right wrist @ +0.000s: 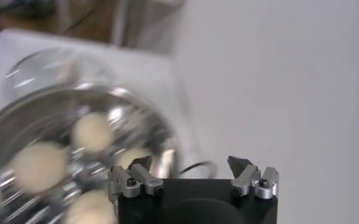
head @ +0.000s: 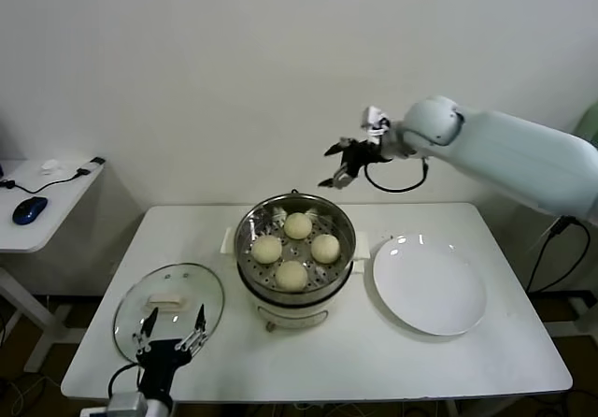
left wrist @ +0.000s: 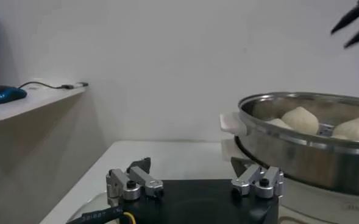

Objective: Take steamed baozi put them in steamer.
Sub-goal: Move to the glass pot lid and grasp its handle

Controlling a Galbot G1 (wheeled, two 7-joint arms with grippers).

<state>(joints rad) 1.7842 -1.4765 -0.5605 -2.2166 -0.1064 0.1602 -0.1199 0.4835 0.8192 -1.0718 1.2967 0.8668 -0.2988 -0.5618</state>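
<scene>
Sitting in the steamer [head: 295, 260]: four steamed baozi [head: 291, 274], seemingly untouched.

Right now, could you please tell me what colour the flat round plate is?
The flat round plate is plain white, clearest in the head view.

1. We are facing a plain white wall [head: 187, 71] that is filling the whole backdrop.
2. We are looking down on a white table [head: 318, 361].
3. A white side desk [head: 37, 207] is standing to our left, carrying a blue mouse [head: 30, 209] and a black cable [head: 65, 179].
</scene>
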